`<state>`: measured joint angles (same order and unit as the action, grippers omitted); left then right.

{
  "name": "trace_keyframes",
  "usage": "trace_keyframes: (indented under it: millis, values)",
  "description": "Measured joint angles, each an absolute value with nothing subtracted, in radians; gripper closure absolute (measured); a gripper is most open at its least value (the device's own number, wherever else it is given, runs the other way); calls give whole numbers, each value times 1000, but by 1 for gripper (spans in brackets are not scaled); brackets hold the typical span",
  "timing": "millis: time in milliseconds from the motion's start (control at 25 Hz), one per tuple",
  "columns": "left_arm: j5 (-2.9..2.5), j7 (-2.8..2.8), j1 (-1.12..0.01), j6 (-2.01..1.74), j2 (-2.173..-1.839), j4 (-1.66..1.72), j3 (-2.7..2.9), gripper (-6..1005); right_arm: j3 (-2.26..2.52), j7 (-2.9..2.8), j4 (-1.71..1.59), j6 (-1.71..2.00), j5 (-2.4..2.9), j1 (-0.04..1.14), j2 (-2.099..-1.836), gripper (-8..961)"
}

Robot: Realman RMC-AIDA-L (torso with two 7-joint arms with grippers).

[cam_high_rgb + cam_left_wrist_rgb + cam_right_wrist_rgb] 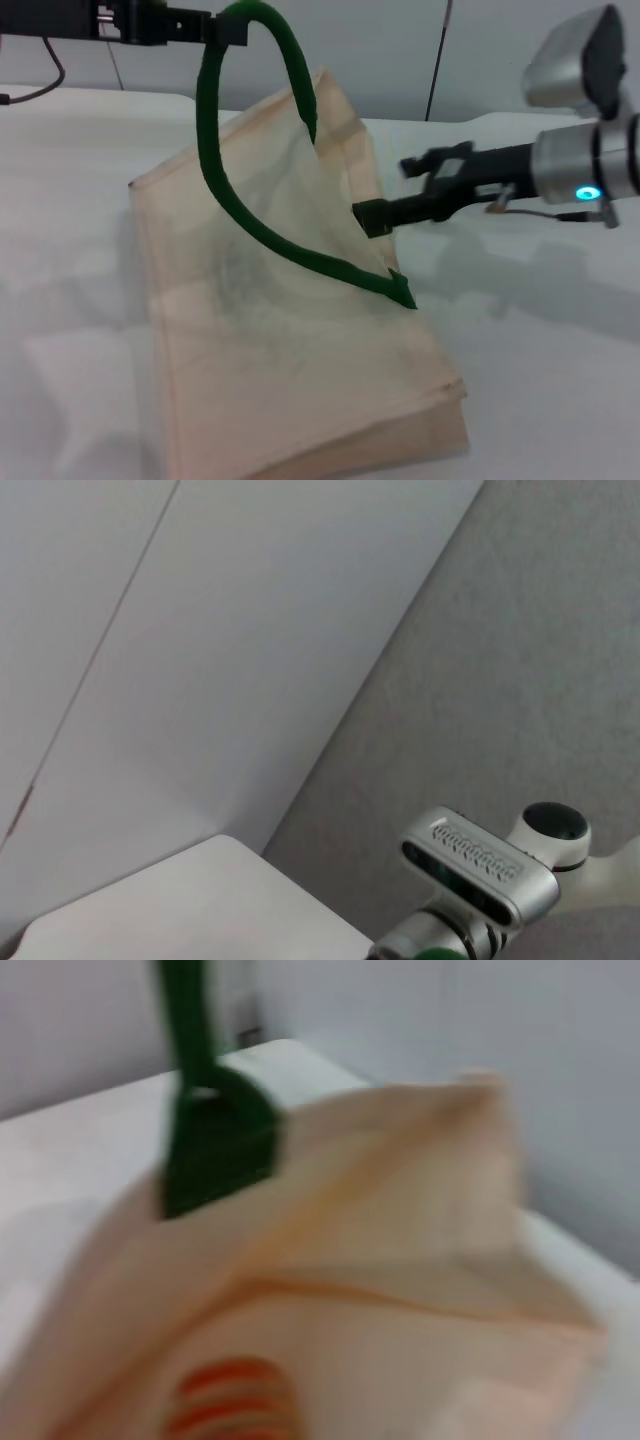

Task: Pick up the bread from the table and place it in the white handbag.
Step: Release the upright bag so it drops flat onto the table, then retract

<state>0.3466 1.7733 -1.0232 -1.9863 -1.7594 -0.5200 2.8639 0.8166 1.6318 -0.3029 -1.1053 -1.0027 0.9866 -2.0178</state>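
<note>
The white handbag (300, 350) lies on the table (540, 330) with its mouth facing my right arm. My left gripper (222, 28), at the top of the head view, is shut on the green handle (210, 150) and holds that side of the bag up, so the mouth gapes. My right gripper (383, 192) is at the mouth's edge, its fingers apart with nothing between them. The bread (232, 1400) shows only in the right wrist view, its orange stripes low inside the bag's opening (400, 1290). The head view does not show the bread.
The other end of the same green handle (340, 268) lies across the bag's lower side. The right arm's silver wrist housing (575, 65) is above the table at the right and also shows in the left wrist view (480, 872). A wall stands behind the table.
</note>
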Motion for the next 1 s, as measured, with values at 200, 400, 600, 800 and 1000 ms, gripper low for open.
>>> trace_keyframes:
  millis: [200,400,600,800,1000]
  values:
    - [345,1773,-1015,-1976,-1762,-520,2864,772,769,1626,-397,-1038,-1010,907,-2017,59]
    - [344,1770,-1013,-1974,-1766,-520,2864,770,639,1628,-437,-981,-1011,857,-2017,59]
    - [343,1776,-1012,-1945,-1770,-520,2864,768,531,1641,-446,-982,-1012,827,-2017,59]
    - [332,1779,-1012,-1922,-1775,-520,2864,766,512,1653,-447,-983,-1013,814,-2017,59]
    - [331,1770,-1011,-1909,-1775,-520,2864,764,497,1660,-441,-988,-1012,808,-2020,59]
